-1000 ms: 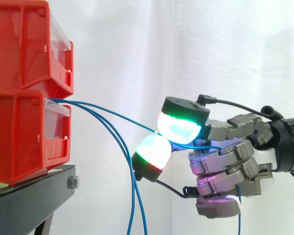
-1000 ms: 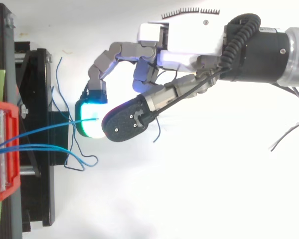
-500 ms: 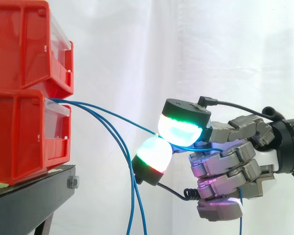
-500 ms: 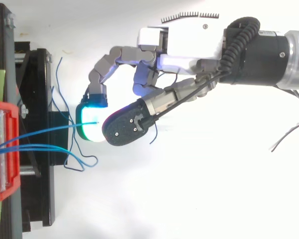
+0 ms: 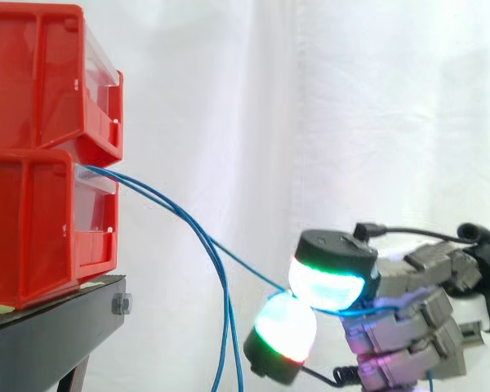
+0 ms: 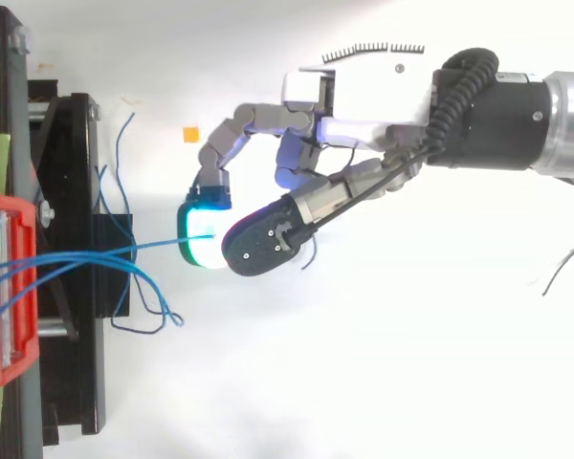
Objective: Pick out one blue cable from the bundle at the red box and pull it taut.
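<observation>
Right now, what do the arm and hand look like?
The hand has a white palm housing and grey segmented fingers; its thick pads have black backs and glow white, green and red. The wrist is black, the arm silver.

Two red bins [image 5: 41, 90] are seen, stacked on one black stand [image 5: 57, 327]. Three blue cables [image 5: 151, 193] can be counted at the lower bin. One hand [image 6: 364, 91] and one small orange scrap [image 6: 189, 134] are shown.
</observation>
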